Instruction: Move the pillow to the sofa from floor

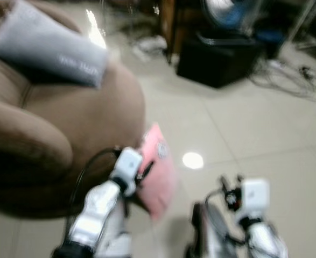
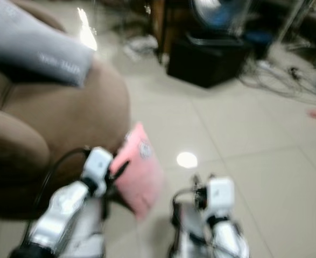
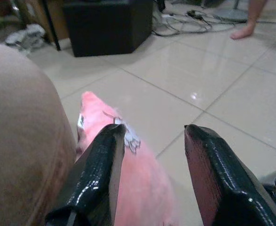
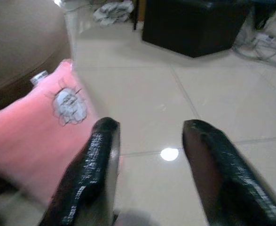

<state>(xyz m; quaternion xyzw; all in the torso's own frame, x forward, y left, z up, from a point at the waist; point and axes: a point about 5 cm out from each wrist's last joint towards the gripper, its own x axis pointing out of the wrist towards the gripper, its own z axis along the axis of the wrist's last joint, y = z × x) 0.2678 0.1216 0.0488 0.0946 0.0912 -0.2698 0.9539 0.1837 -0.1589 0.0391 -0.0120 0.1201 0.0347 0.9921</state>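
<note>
A pink pillow point(image 1: 159, 172) with a grey picture patch stands on the tiled floor, leaning against the front of the brown sofa point(image 1: 77, 107). My left gripper point(image 3: 152, 134) is open right over the pillow's upper edge, one finger point(image 3: 102, 165) lying against the pink fabric next to the sofa. My right gripper point(image 4: 147, 127) is open too, low over the floor, with the pillow point(image 4: 39, 136) off to one side of its fingers and only bare tile between them. The head views are blurred.
A grey cushion point(image 1: 47, 45) lies on the sofa's seat. A black box point(image 1: 217, 59), a blue fan point(image 1: 227, 13), loose cables point(image 1: 287, 75) and a crumpled cloth point(image 1: 149, 45) sit on the floor beyond. A person's bare foot point(image 3: 245, 30) stands near the cables.
</note>
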